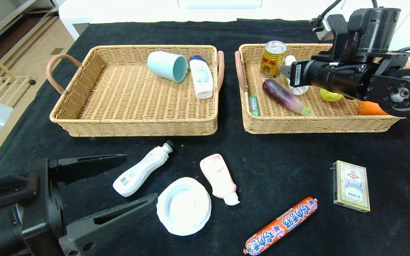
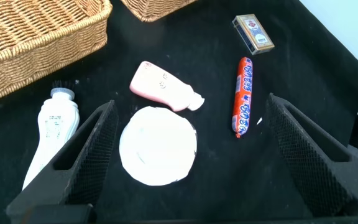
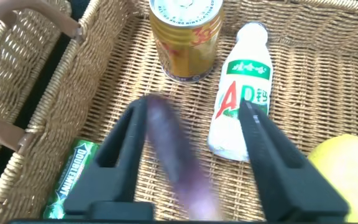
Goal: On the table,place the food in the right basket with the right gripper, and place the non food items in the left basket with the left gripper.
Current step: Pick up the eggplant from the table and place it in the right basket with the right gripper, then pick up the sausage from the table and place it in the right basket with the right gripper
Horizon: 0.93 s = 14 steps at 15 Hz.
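The right gripper (image 3: 194, 134) hangs over the right basket (image 1: 319, 122) with its jaws parted; the purple eggplant (image 1: 283, 96) lies blurred between and below them, apparently just let go, and touches neither finger as far as can be told. Beside it in the woven wicker sit a gold can (image 1: 272, 58), a white milk-drink bottle (image 3: 241, 90), a green gum pack (image 1: 253, 105), a yellow fruit (image 1: 329, 95) and an orange (image 1: 370, 108). The left gripper (image 1: 109, 192) hovers low at the near-left table edge, jaws wide apart, holding nothing. The left basket (image 1: 137, 124) contains 2 items: a teal cup (image 1: 167, 65) on its side and a white bottle (image 1: 202, 76). Judged remaining on the black cloth: 1 food item, the orange-wrapped sausage (image 1: 281, 225), and 4 non-food items, namely a contoured white bottle (image 1: 141, 170), a pink tube (image 1: 219, 177), a round white plastic lid (image 1: 183, 206) and a boxed card deck (image 1: 351, 185).
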Tool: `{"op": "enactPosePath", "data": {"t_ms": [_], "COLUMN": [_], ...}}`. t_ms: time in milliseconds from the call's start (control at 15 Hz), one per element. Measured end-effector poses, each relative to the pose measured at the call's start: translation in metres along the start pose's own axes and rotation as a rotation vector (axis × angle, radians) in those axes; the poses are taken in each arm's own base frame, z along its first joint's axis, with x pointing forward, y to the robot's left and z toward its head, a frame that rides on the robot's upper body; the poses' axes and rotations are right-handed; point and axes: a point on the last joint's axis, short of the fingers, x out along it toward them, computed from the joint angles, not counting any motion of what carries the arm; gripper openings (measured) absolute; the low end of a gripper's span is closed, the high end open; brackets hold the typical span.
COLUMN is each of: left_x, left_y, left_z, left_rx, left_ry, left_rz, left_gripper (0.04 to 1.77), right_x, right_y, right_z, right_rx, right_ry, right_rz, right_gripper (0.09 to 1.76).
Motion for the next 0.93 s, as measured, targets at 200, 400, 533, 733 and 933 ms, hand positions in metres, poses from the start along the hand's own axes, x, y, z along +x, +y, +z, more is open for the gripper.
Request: {"op": "enactPosePath", "data": {"t_ms": [200,400,533,733,933], "left_x": [0.001,0.001,0.001,0.001,0.001], "left_y": [0.000,0.000,0.000,0.000,0.000], "left_z": [-0.001,-0.001,-0.001,-0.002,-0.002], "left_rx": [0.002,0.002,0.001,0.001,0.002], "left_ry": [0.004,0.007,0.007,0.008,0.009], "left_rz": [0.000,0.000,0.000,0.001,0.000], "left_gripper": [1.72,1.72,1.72,1.72,1.72], "right_x": [-0.007,-0.025,-0.047,-0.089,-0.130], "right_y": [0.002,0.010,0.018,0.031,0.038], "right_z": [0.005,0.008,0.009,0.006,0.007], "right_rx": [0.000,-0.014,-0.015,0.112,0.326], "right_ry": [-0.001,0.060,0.150,0.341,0.481], "right_rz": [-0.016,-0.082,-0.101,-0.103,-0.126], "right_gripper": [1.33,1.45,1.50,1.57,1.61]}}
